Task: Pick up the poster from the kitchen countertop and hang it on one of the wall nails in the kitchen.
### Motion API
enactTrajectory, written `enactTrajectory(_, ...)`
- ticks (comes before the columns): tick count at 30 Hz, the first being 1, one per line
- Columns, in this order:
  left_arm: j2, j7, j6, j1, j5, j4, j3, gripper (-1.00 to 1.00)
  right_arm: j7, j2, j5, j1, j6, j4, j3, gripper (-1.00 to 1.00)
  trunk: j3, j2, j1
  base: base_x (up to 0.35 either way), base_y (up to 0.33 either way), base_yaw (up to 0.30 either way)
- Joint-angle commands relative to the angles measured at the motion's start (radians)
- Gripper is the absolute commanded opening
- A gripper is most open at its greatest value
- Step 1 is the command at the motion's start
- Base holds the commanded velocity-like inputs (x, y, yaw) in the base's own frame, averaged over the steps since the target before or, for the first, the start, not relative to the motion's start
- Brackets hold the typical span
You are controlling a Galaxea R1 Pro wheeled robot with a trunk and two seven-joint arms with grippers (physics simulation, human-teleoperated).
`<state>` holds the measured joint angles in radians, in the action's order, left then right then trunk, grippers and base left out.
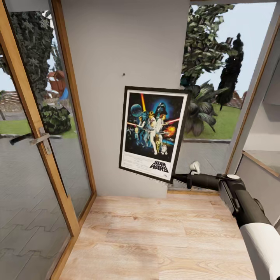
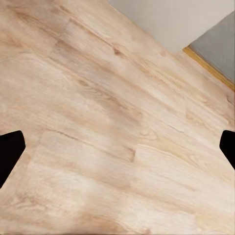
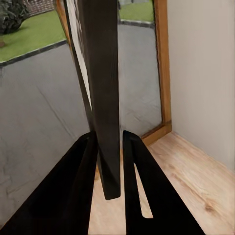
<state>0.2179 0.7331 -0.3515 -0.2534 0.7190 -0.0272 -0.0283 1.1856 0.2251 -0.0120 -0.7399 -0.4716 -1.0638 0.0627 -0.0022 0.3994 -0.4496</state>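
The black-framed Star Wars poster [image 1: 152, 132] is held up in front of the grey wall panel, slightly tilted, its top edge a little below a small dark wall nail [image 1: 123, 74]. My right gripper [image 1: 175, 178] is shut on the poster's lower right corner. In the right wrist view the poster's dark edge [image 3: 102, 93] stands between the two black fingers [image 3: 78, 191], gripper midpoint [image 3: 108, 142]. My left gripper [image 2: 117, 147] is open above bare wooden floor, its black fingertips [image 2: 10, 154] at the frame's sides. The kitchen countertop is partly in view.
A glass door with a wooden frame and metal handle [image 1: 41, 139] stands at the left. A window [image 1: 217, 77] to a garden lies right of the wall panel. The kitchen countertop [image 1: 260, 171] is at the far right. Wooden floor [image 1: 155, 237] spreads below.
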Motion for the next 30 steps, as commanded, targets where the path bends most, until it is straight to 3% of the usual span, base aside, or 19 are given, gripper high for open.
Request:
enactTrajectory(1,0.000,-0.010,-0.006,0.000,0.002,0.001,-0.003,1.00,0.005,-0.004,-0.001,-0.011,-0.038,-0.022,0.001,-1.00,-0.001,0.001,0.000,0.000,0.000,0.000)
enactTrajectory(5,0.000,-0.024,-0.007,0.000,0.001,-0.001,-0.004,1.00,0.007,-0.009,0.000,-0.049,-0.071,-0.046,-0.028,-1.00,-0.001,0.001,0.000,0.000,0.000,0.000)
enactTrajectory(6,0.000,-0.026,-0.007,0.000,0.001,-0.001,-0.004,1.00,0.007,-0.010,0.001,-0.068,-0.079,-0.050,-0.061,-1.00,-0.001,0.001,0.000,0.000,0.000,0.000)
enactTrajectory(10,0.000,-0.029,-0.007,0.000,0.001,-0.002,-0.004,1.00,0.006,-0.011,0.001,-0.112,-0.124,-0.054,-0.131,-1.00,-0.001,0.001,0.000,0.000,0.000,0.000)
enactTrajectory(14,0.000,-0.030,-0.007,0.000,0.000,-0.002,-0.004,1.00,0.003,-0.012,0.001,-0.158,-0.184,-0.056,-0.156,-1.00,-0.001,0.001,0.000,0.000,0.000,0.000)
enactTrajectory(17,0.000,-0.031,-0.007,0.000,0.000,-0.002,-0.004,1.00,0.004,-0.012,0.001,-0.195,-0.211,-0.054,-0.163,-1.00,-0.001,0.001,0.000,0.000,0.000,0.000)
enactTrajectory(19,0.000,-0.031,-0.007,0.000,0.000,-0.002,-0.004,1.00,0.004,-0.012,0.000,-0.243,-0.254,-0.054,-0.167,-1.00,-0.001,0.001,0.000,0.000,0.000,0.000)
enactTrajectory(20,0.000,-0.031,-0.007,0.000,0.000,-0.002,-0.004,1.00,0.006,-0.012,-0.003,-0.289,-0.311,-0.057,-0.169,-1.00,-0.001,0.001,0.000,0.000,0.000,0.000)
enactTrajectory(30,0.000,-0.032,-0.007,0.000,0.000,-0.002,-0.004,1.00,0.006,-0.014,-0.009,-0.360,-0.335,-0.060,-0.170,-1.00,-0.001,0.001,0.000,0.000,0.000,0.000)
